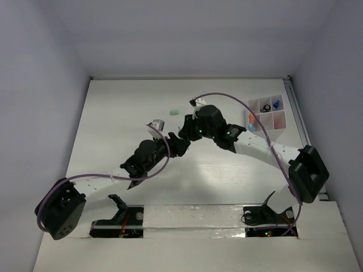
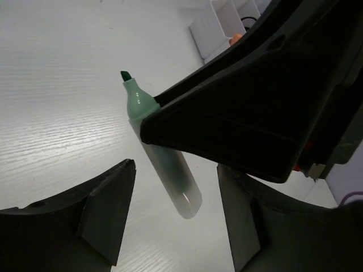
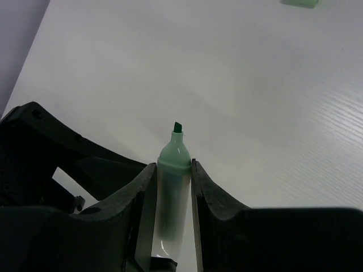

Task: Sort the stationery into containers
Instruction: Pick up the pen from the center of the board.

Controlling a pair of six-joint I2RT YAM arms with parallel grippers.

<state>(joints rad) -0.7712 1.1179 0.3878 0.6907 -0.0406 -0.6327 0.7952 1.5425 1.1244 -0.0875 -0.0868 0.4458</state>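
A mint-green highlighter with its dark green tip bare is clamped between my right gripper's fingers, held above the table. In the left wrist view the highlighter sticks out from under the right gripper's finger. Its rear end hangs between the spread fingers of my left gripper, which is open and not touching it. In the top view both grippers meet at mid-table, left and right. The white compartment tray stands at the far right.
The tray holds an orange item, a black ring and a blue clip. A small green eraser block lies on the table beyond the grippers; it also shows in the right wrist view. The tray's corner shows in the left wrist view.
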